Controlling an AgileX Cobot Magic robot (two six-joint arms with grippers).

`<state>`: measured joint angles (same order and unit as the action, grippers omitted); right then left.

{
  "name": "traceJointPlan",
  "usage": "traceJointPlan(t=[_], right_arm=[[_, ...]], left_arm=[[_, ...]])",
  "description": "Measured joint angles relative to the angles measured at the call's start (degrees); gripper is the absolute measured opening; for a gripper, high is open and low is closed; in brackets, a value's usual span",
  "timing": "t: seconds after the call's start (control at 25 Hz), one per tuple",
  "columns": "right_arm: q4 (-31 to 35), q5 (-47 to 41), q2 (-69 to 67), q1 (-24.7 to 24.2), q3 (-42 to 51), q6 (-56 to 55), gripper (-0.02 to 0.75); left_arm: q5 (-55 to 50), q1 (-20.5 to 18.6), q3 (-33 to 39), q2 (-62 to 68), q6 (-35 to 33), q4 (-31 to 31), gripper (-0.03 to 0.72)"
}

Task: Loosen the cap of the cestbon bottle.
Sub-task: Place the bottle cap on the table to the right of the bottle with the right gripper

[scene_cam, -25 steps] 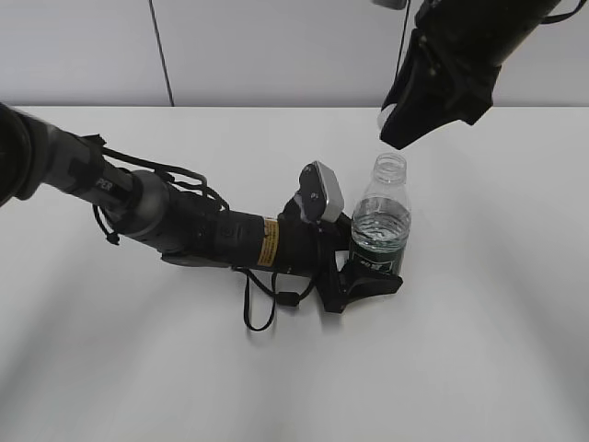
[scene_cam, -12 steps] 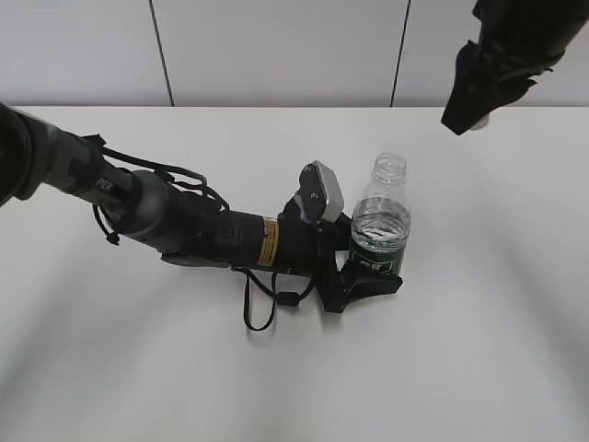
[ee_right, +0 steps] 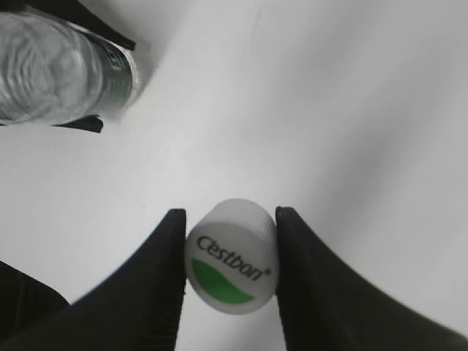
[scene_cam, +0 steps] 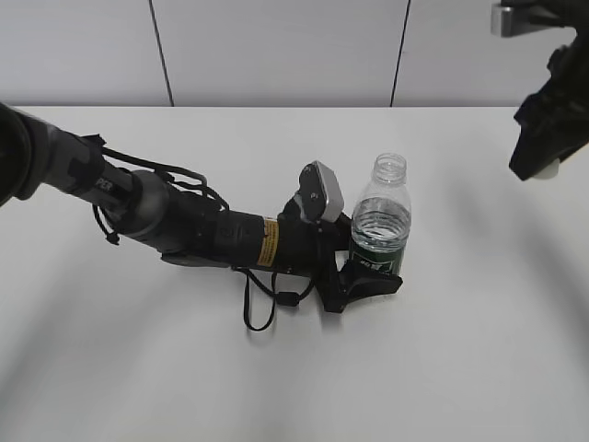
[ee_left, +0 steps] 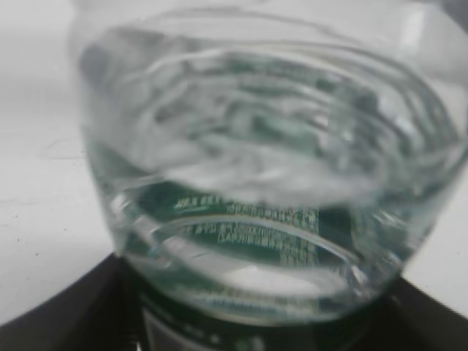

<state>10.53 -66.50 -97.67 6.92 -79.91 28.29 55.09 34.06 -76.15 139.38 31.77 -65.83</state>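
The bottle [scene_cam: 379,221] stands upright a little right of the table's [scene_cam: 276,387] middle, its neck open and bare. The left gripper [scene_cam: 361,267] lies low on the tabletop and clasps the bottle around its green label, one black finger showing at the near side of the base; in the left wrist view the bottle [ee_left: 270,175] fills the picture, with dark finger edges at the bottom corners. The cap [ee_right: 231,256] is off (its printed top faces the right wrist camera), pinched between the two black fingers of the right gripper [ee_right: 231,257], which touch its sides. In the exterior view that gripper [scene_cam: 543,157] hangs high at the right edge, well apart from the bottle, a sliver of white at its tip. Bare white table lies open near, far and right of the bottle.
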Motion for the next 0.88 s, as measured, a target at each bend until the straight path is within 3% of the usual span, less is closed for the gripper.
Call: traceJointPlan(t=[0.32, 0.56, 0.88], right_arm=[[-0.1, 10.8, 0.0, -1.7, 15.5, -1.4, 0.285], [-0.2, 23.6, 0.1, -1.7, 27.0, -2.4, 0.285], [-1.6, 37.8, 0.1, -1.7, 33.2, -17.2, 0.285]], left_arm=[[0.1, 0.0, 0.0, 0.0, 0.0, 0.0, 0.539], [0.1, 0.0, 0.0, 0.0, 0.0, 0.0, 0.539], [0.1, 0.0, 0.0, 0.0, 0.0, 0.0, 0.539]])
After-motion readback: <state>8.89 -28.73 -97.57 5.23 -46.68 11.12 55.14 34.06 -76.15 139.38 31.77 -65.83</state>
